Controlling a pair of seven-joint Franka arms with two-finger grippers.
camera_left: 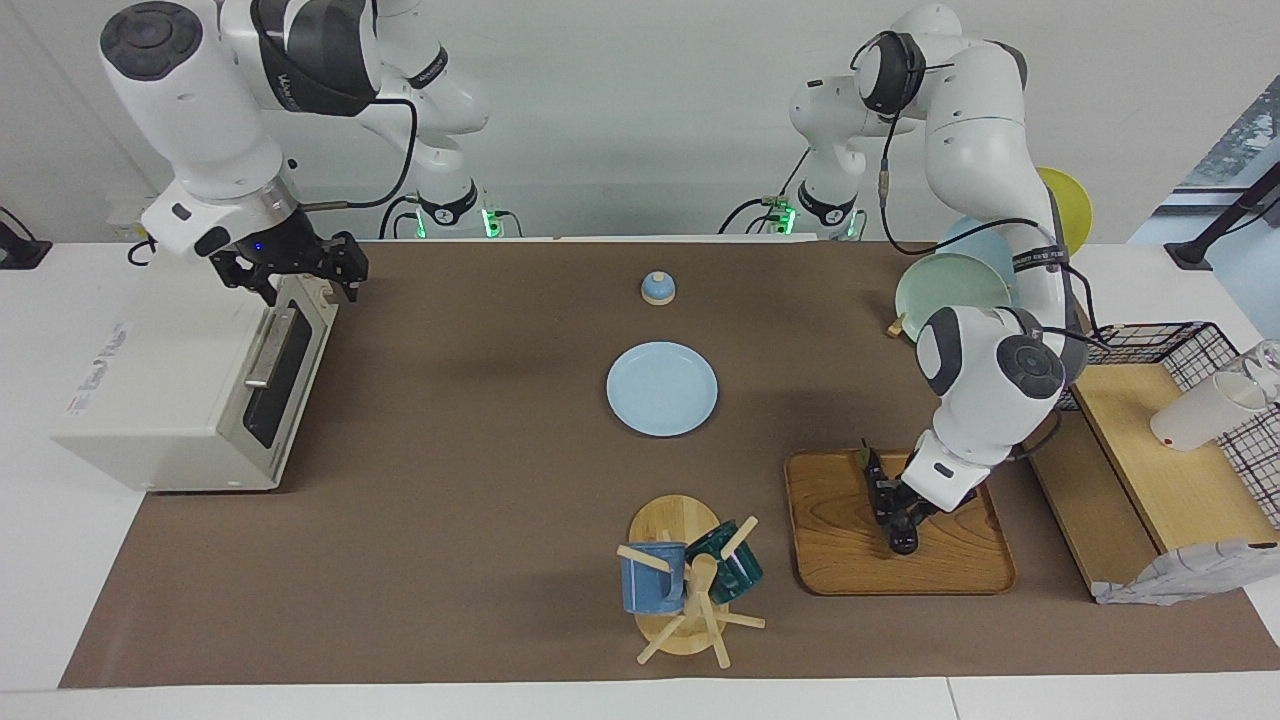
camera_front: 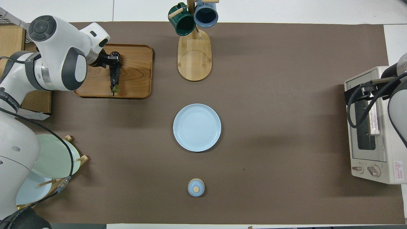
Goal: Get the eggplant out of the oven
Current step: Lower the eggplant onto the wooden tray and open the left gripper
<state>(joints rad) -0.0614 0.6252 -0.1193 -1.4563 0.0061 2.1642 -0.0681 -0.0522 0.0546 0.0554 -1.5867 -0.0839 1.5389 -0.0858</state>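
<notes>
The eggplant (camera_left: 872, 478) was seen lying on the wooden tray (camera_left: 960, 570), lower right of the facing view, w/ the left gripper (camera_left: 900, 530) down over its near end; whether the fingers were clamped on it couldn't be told. The right gripper (camera_left: 300, 268) was held, fingers apart, at the top edge of the oven (camera_left: 160, 400), upper left, door shut

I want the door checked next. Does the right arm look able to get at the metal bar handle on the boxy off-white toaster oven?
Probably yes. The right gripper hangs open right over the oven's door top, and the bar handle just below it has nothing in front.
</notes>
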